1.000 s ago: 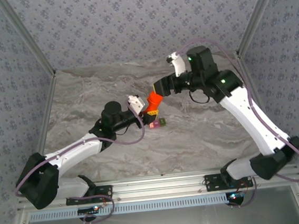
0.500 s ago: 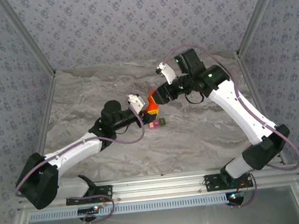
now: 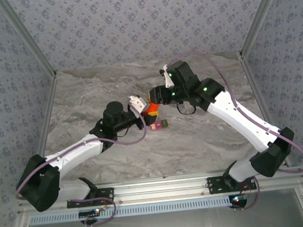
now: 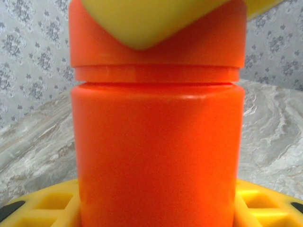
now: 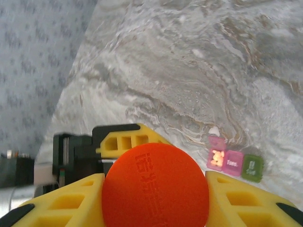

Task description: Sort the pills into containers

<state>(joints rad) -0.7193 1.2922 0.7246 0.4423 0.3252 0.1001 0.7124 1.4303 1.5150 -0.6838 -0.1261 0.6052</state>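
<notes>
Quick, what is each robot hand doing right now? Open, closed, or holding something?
Left gripper: closed on the body of the orange bottle.
Right gripper: closed around the bottle's lid.

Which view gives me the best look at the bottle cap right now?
Right wrist: it looks straight down on the cap, top face and raised lettering clear. Left wrist shows the cap's side, partly covered by a yellow finger. Top external shows the bottle small, its cap hard to make out.
</notes>
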